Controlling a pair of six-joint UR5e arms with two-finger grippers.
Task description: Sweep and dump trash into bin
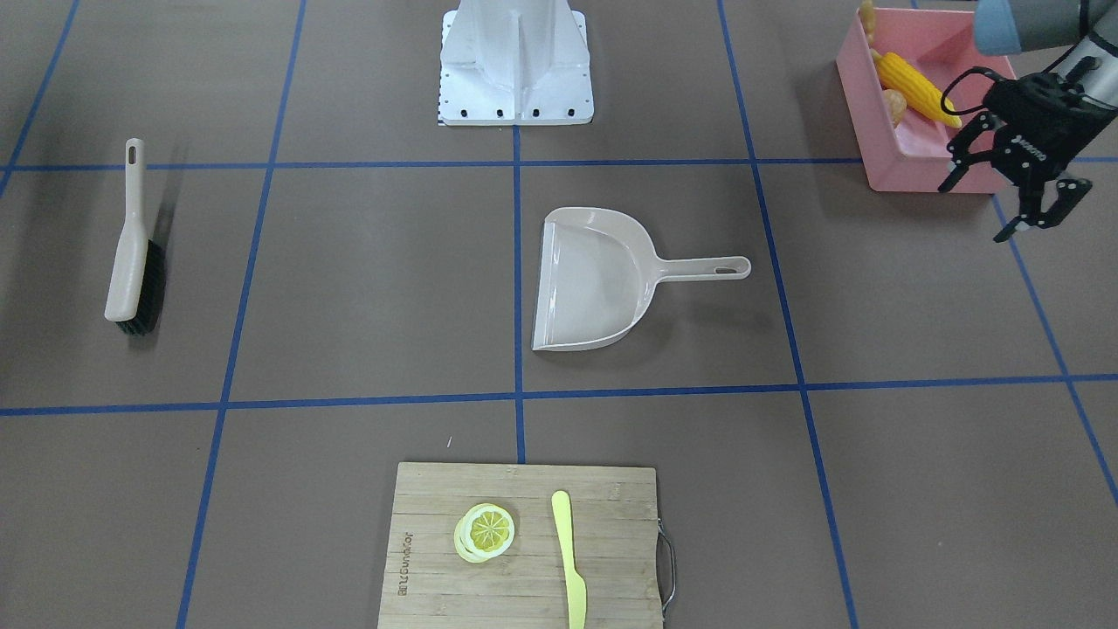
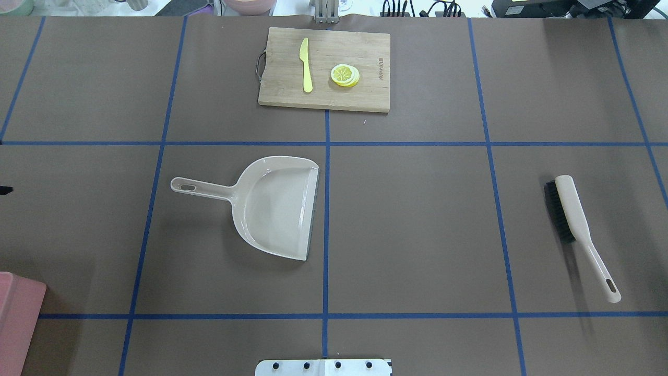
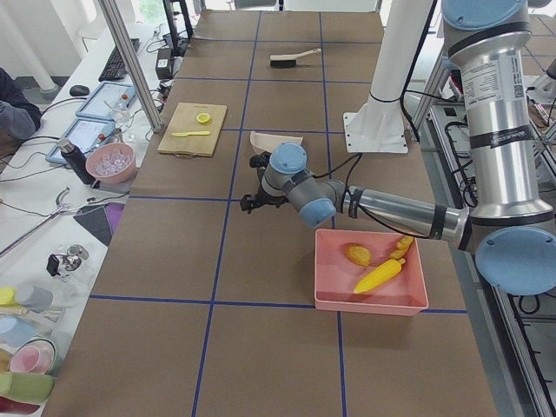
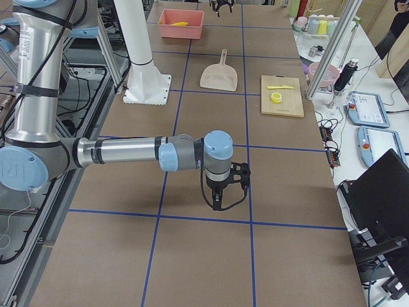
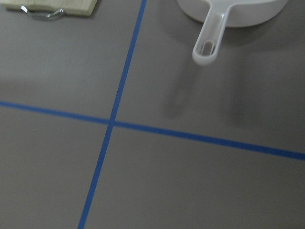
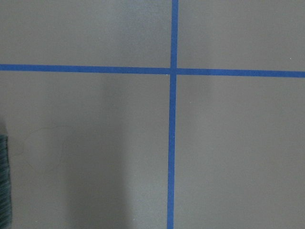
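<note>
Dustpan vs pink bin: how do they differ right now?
The dustpan is beige and shallow, with a long handle; the bin is pink with tall straight walls. The dustpan is empty; the bin holds toy foods, the corn cob among them. The dustpan lies midway along the table; the bin sits at the robot's left end. Shared: both rest open side up.

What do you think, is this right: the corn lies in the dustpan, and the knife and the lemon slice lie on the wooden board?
Not quite. The corn lies in the pink tub, not in the dustpan, which is empty; the exterior front-facing view shows this. The knife and the lemon slice do lie on the wooden board.
</note>
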